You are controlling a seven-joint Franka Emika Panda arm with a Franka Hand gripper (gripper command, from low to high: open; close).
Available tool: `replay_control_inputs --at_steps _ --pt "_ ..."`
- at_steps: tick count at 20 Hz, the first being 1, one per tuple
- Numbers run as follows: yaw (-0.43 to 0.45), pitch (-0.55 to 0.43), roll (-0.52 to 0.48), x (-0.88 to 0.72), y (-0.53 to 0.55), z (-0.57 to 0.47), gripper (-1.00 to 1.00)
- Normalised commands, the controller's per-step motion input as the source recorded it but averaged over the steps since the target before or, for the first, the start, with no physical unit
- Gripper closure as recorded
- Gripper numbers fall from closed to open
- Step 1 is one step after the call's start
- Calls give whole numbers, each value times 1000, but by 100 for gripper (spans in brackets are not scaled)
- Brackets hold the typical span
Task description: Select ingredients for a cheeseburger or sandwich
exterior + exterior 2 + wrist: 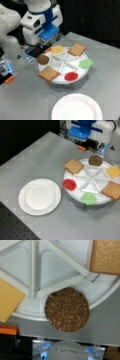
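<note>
The ingredients lie apart on a white divided tray (75, 63): two toast slices (77, 49) (48, 73), a yellow cheese square (57, 49), a green lettuce leaf (86, 63), a red tomato disc (71, 76) and a dark-brown patty (42, 59). No stacked cheeseburger or sandwich is in view. My gripper (46, 42) hangs well above the tray's back edge, closest to the patty (95, 160) and holding nothing. In the wrist view the patty (67, 309) sits on the tray rim right below the camera, with the cheese (7, 300) to its left.
An empty white plate (77, 107) (40, 196) rests on the grey table in front of the tray. The arm's white body and an orange-tipped object (10, 79) crowd a front view's left. Black and blue parts lie behind the tray.
</note>
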Motion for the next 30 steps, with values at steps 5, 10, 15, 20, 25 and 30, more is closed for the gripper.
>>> replay_control_inputs --at_steps 5,10,15,20,25,30 --pt "74 -56 400 -6 -273 -116 -100" --pt "-106 -26 318 56 -319 -132 -100" --pt "-64 -7 242 155 -401 -238 -100" --pt "12 -21 220 136 -326 -311 -100" --pt "69 -48 260 104 -200 -177 -100" --pt "125 -23 453 155 -224 -56 -100"
